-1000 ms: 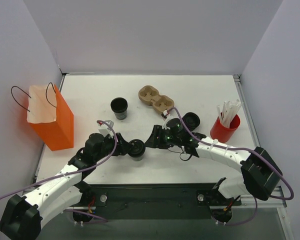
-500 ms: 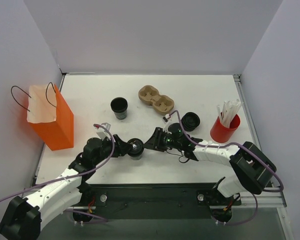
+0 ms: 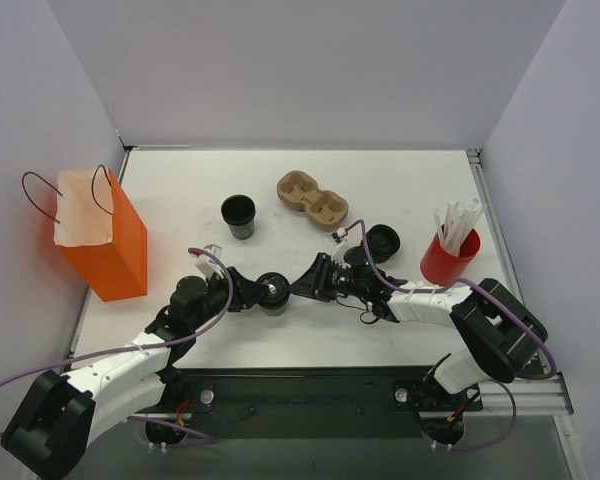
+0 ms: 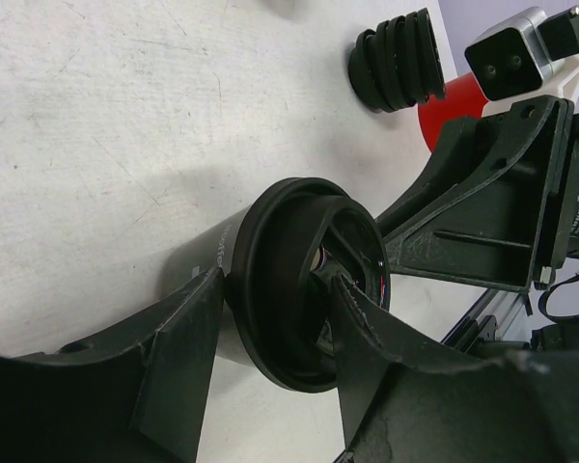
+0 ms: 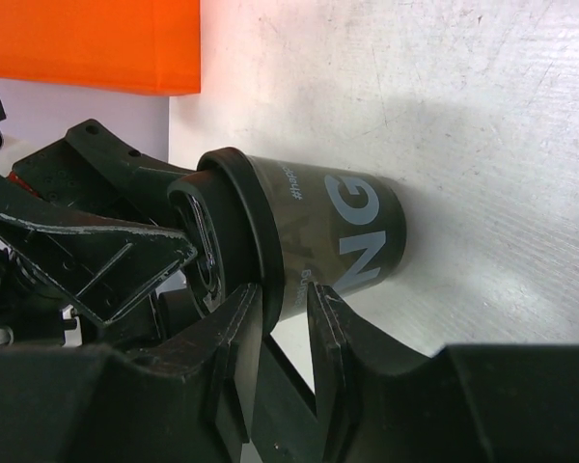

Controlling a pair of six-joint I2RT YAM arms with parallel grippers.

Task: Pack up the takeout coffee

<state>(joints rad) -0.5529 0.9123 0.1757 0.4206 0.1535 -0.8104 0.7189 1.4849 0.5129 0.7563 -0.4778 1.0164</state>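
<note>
The takeout coffee [image 3: 273,289], a small black cup with a black lid, stands upright on the white table [image 3: 400,180] between my two arms. My left gripper [image 3: 252,292] reaches it from the left. In the left wrist view its jaws [image 4: 278,289] straddle the lid [image 4: 304,241]: one finger lies against the rim's underside and the other stands over the lid's top, where I cannot tell if it touches. My right gripper [image 3: 302,286] comes from the right. Its jaws [image 5: 285,299] are pinched narrow on the lid's rim, above the printed cup wall [image 5: 338,231].
An orange paper bag [image 3: 105,250] stands open at the left. A lidless black cup [image 3: 238,215] and a cardboard cup carrier [image 3: 313,197] sit behind the arms. A stack of black lids [image 3: 383,240] and a red cup of stirrers [image 3: 445,262] stand at the right.
Both grippers have narrowed their jaws on the lidded cup. The right gripper has turned slightly against it. The cup has stayed where it was.
</note>
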